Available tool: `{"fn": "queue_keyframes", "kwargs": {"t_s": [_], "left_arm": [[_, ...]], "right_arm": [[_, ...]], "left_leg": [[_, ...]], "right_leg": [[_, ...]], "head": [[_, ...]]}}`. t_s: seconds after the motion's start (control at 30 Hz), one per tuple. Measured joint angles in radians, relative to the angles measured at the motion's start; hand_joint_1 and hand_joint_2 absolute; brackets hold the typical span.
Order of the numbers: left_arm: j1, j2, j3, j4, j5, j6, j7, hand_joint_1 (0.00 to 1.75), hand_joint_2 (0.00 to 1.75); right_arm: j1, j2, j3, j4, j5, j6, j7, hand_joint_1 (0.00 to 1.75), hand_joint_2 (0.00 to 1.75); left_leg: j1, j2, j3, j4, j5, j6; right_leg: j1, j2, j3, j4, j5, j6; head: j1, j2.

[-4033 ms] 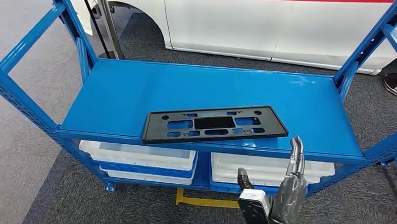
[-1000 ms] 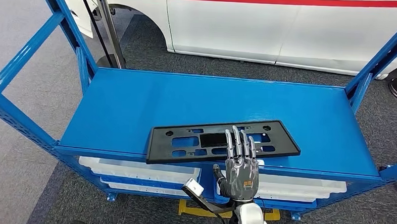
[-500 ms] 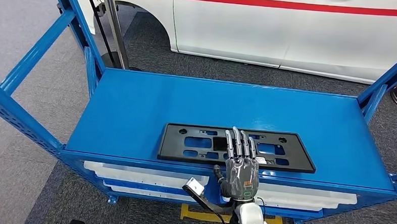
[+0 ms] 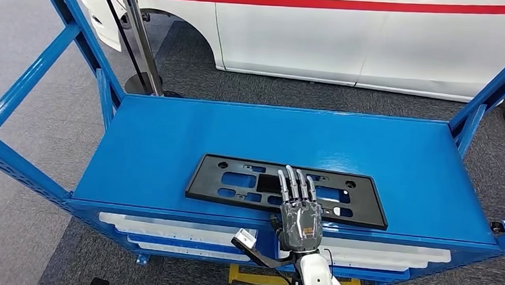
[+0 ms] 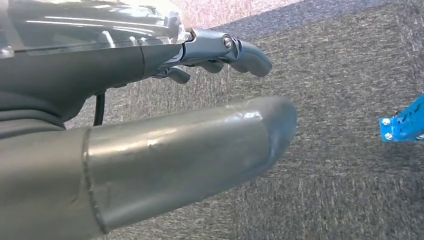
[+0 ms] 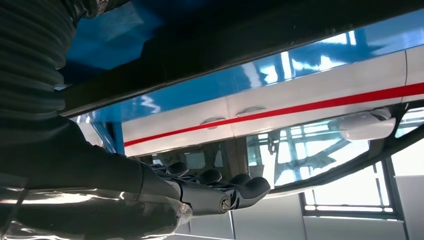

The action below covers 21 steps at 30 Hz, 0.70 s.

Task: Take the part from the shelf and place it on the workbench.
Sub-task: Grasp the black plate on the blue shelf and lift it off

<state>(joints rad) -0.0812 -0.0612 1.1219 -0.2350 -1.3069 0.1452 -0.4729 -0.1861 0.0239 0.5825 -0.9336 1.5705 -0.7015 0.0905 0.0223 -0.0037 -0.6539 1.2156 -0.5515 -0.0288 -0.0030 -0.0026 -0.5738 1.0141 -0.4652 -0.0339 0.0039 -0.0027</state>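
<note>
The black part lies flat on the blue shelf, near its front edge. The right hand reaches over that edge with straight fingers spread above the part's middle; it grips nothing, and I cannot tell if the fingers touch the part. The left hand hangs over grey carpet, fingers loosely extended, holding nothing.

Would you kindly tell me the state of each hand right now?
Left hand: open, holding nothing.
Right hand: open, fingers over the black part, not gripping.
</note>
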Motion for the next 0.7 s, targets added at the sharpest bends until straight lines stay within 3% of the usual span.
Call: {"fn": "queue_keyframes", "kwargs": {"t_s": [0.07, 0.1, 0.2, 0.27, 0.33, 0.4, 0.43, 0.47, 0.5, 0.57, 0.63, 0.7], "left_arm": [[-0.001, 0.002, 0.0, 0.0, 0.001, -0.001, -0.001, 0.0, 0.0], [-0.002, 0.002, 0.0, 0.0, 0.0, -0.001, -0.001, 0.0, 0.0], [0.0, 0.002, 0.0, 0.0, -0.002, -0.002, -0.001, 0.0, 0.0], [0.001, 0.002, 0.0, 0.0, -0.003, -0.002, -0.001, 0.0, 0.0], [0.0, 0.001, 0.0, 0.0, -0.005, -0.002, 0.0, 0.0, 0.0], [0.0, 0.001, 0.0, 0.0, -0.007, -0.002, 0.003, 0.0, 0.0], [0.0, 0.001, 0.0, 0.0, -0.008, -0.001, 0.005, 0.0, 0.0], [-0.001, 0.001, 0.0, 0.0, -0.009, -0.001, 0.007, 0.0, 0.0], [-0.001, 0.001, 0.0, 0.0, -0.01, -0.001, 0.009, 0.0, 0.0], [-0.002, 0.001, 0.0, 0.0, -0.009, 0.0, 0.011, 0.0, 0.0], [-0.003, 0.001, 0.0, 0.0, -0.008, 0.001, 0.012, 0.0, 0.0], [-0.003, 0.001, 0.0, 0.0, -0.006, 0.001, 0.012, 0.0, 0.0]], "right_arm": [[-0.002, 0.001, -0.001, 0.008, -0.001, 0.0, -0.003, 0.0, 1.75], [-0.002, 0.002, -0.002, 0.012, -0.002, 0.0, -0.005, 0.0, 1.75], [-0.002, 0.002, -0.004, 0.021, -0.002, 0.0, -0.009, 0.0, 1.75], [-0.005, 0.002, -0.006, 0.027, -0.004, 0.001, -0.01, 0.03, 1.75], [-0.011, 0.003, -0.012, 0.036, -0.006, 0.001, -0.007, 0.9, 1.75], [-0.018, 0.006, -0.021, 0.051, -0.006, 0.002, 0.004, 1.75, 1.75], [-0.023, 0.006, -0.029, 0.059, -0.006, 0.006, 0.012, 1.75, 1.75], [-0.031, 0.007, -0.038, 0.068, -0.006, 0.013, 0.02, 1.75, 1.75], [-0.041, 0.007, -0.048, 0.074, -0.007, 0.022, 0.025, 1.75, 1.75], [-0.065, 0.007, -0.068, 0.083, -0.011, 0.038, 0.03, 1.75, 1.75], [-0.083, 0.007, -0.085, 0.086, -0.016, 0.047, 0.029, 1.75, 1.75], [-0.093, 0.007, -0.099, 0.088, -0.021, 0.056, 0.029, 1.75, 1.75]], "left_leg": [[-0.001, 0.001, 0.057, -0.127, 0.057, 0.005], [-0.002, 0.001, 0.074, -0.167, 0.068, 0.009], [-0.004, -0.001, 0.08, -0.188, 0.07, 0.026], [0.0, 0.0, 0.082, -0.193, 0.075, 0.039], [0.002, 0.001, 0.082, -0.197, 0.078, 0.049], [0.001, 0.001, 0.081, -0.196, 0.078, 0.052], [0.001, 0.001, 0.081, -0.196, 0.078, 0.053], [0.0, 0.0, 0.082, -0.196, 0.078, 0.052], [0.0, 0.0, 0.085, -0.196, 0.077, 0.051], [-0.001, -0.002, 0.088, -0.196, 0.075, 0.048], [-0.003, -0.002, 0.087, -0.196, 0.075, 0.04], [-0.004, -0.002, 0.087, -0.2, 0.077, 0.029]], "right_leg": [[0.002, 0.001, -0.002, 0.014, -0.009, 0.008], [0.004, 0.002, -0.005, 0.019, -0.013, 0.013], [0.008, 0.003, -0.01, 0.024, -0.014, 0.024], [0.006, 0.003, -0.019, 0.048, -0.034, 0.033], [0.002, 0.003, -0.062, 0.144, -0.091, 0.043], [-0.003, 0.003, -0.122, 0.269, -0.144, 0.05], [-0.004, 0.003, -0.137, 0.298, -0.146, 0.051], [-0.004, 0.003, -0.133, 0.288, -0.127, 0.051], [-0.004, 0.003, -0.11, 0.24, -0.092, 0.047], [0.0, 0.003, -0.044, 0.102, -0.027, 0.036], [0.006, 0.003, -0.011, 0.028, -0.009, 0.027], [0.008, 0.004, -0.01, 0.017, -0.009, 0.021]], "head": [[0.0, 0.0], [0.0, 0.0], [0.001, 0.0], [0.002, 0.0], [0.002, 0.0], [0.002, 0.0], [0.002, 0.0], [0.002, 0.0], [0.002, 0.0], [0.002, 0.0], [0.002, 0.0], [0.002, 0.0]]}}
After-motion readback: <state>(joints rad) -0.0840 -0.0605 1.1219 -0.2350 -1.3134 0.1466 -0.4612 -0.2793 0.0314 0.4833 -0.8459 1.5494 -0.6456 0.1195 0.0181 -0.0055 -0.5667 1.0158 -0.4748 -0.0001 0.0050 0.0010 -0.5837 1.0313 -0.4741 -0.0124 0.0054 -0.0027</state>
